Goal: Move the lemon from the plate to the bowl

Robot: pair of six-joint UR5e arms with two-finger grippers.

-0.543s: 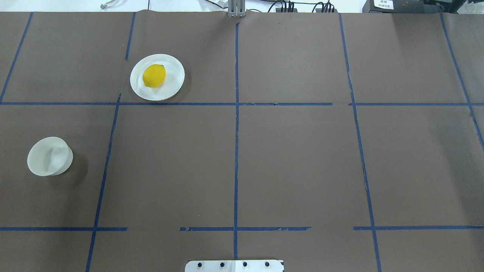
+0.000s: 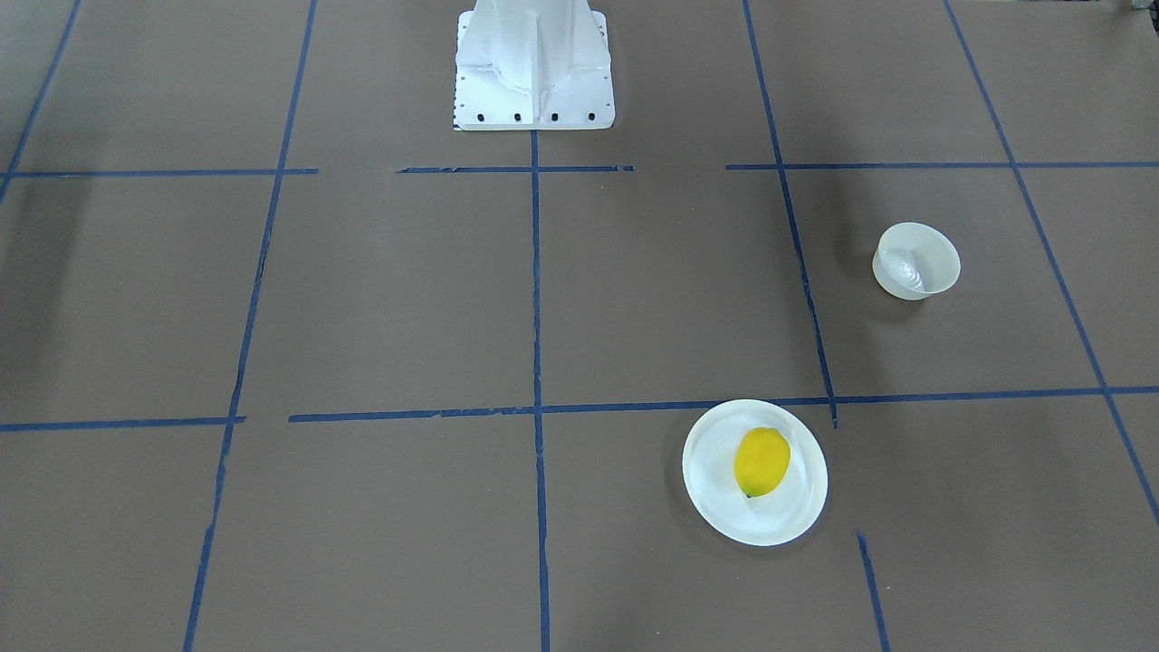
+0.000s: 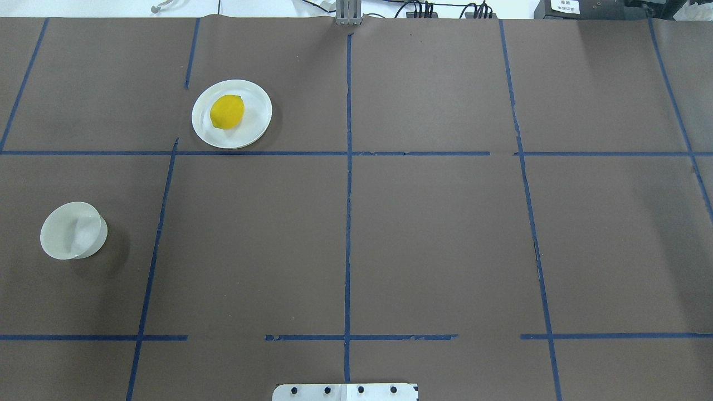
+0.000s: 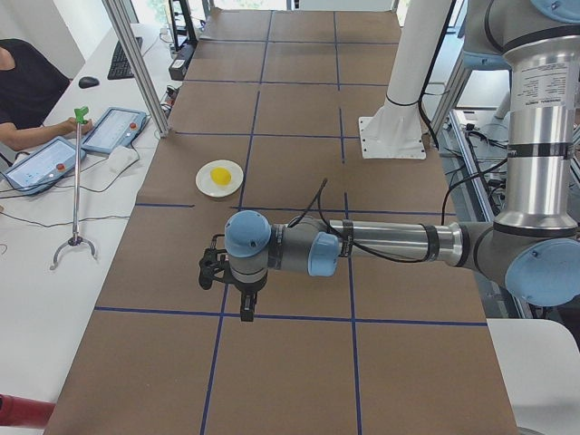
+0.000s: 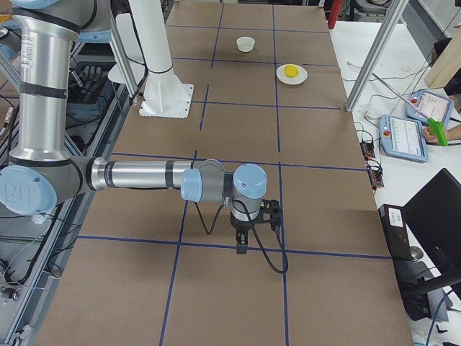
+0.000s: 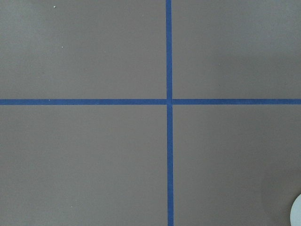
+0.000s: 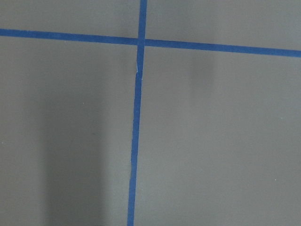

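Note:
The yellow lemon lies on the white plate at the far left-centre of the table, and shows in the front view on the plate. The small white bowl stands empty near the table's left edge, closer to the robot. My left gripper shows only in the exterior left view, hanging over the table well short of the plate. My right gripper shows only in the exterior right view, far from both dishes. I cannot tell whether either gripper is open or shut.
Brown paper with a blue tape grid covers the table. The white robot base stands at the near middle edge. Aluminium posts and an operator with tablets are beyond the far edge. A white rim sliver shows in the left wrist view.

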